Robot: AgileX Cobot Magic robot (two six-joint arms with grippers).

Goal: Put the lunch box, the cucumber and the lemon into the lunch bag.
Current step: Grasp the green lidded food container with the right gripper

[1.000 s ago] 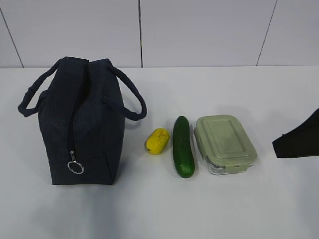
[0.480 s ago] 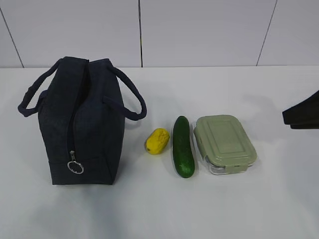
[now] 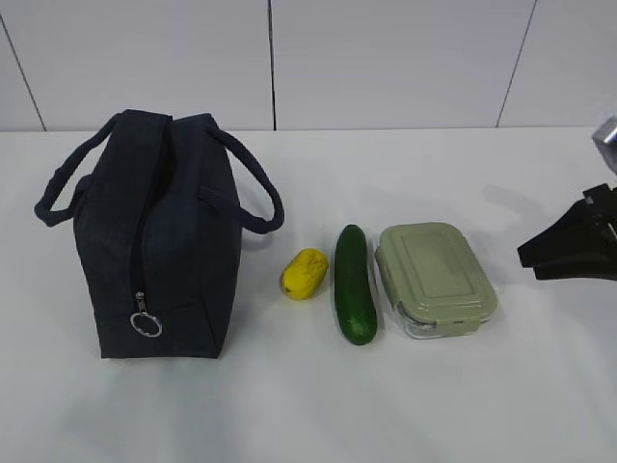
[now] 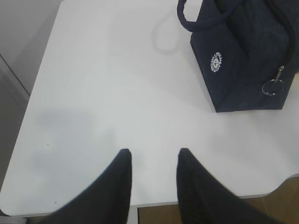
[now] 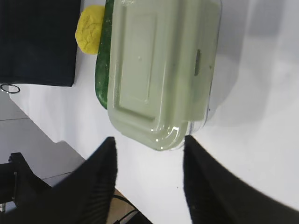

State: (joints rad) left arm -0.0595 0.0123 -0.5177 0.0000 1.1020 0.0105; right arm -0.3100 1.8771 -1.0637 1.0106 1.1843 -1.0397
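Lunch set laid out on the table, nothing packed yet; both hands empty.

Item one, the lunch box (image 3: 436, 279): you find it flat on the table (image 3: 405, 405), lid on, rightmost in the row, just beside the cucumber (image 3: 353, 284), with the lemon (image 3: 305, 273) next along and the lunch bag (image 3: 159, 241) standing upright at the left, zipper closed with its ring pull (image 3: 147, 325) low. Your right hand (image 5: 149, 154) hovers just off the box's right end, fingers apart, gripping nothing, probably lined up to straddle it. Your left hand (image 4: 152, 161) sits over bare table near the bag, fingers apart, empty. The bag likely needs opening first.
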